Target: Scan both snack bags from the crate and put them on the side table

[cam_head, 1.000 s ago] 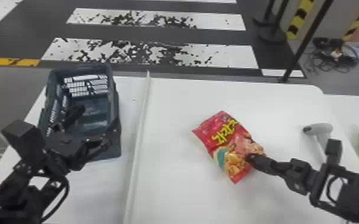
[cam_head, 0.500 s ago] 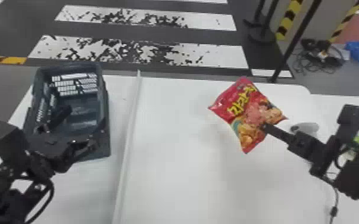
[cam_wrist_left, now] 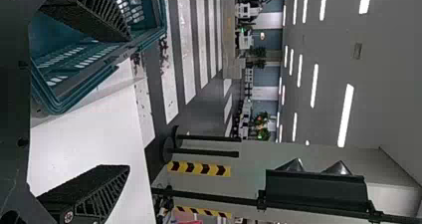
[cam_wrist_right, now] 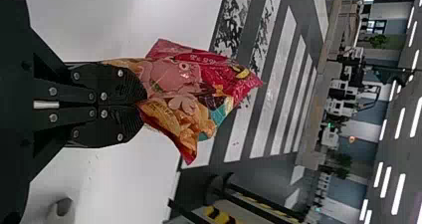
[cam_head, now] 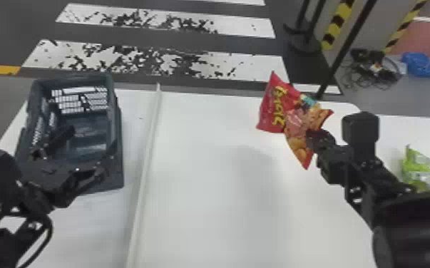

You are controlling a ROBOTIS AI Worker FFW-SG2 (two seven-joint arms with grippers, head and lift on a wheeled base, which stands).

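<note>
Right of centre: one crinkled, glossy red snack bag (cam_head: 276, 107), yellow lettering, pinched in my right gripper (cam_head: 313, 139). At left: my left gripper (cam_head: 91, 146), fingers spread.

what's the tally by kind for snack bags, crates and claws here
Snack bags: 2 (red bag, green bag)
Crates: 1 (dark crate)
Claws: 2 (left claw, right claw)
Total: 5

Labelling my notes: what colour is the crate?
Dark blue-green; the crate shows its colour best in the left wrist view.
</note>
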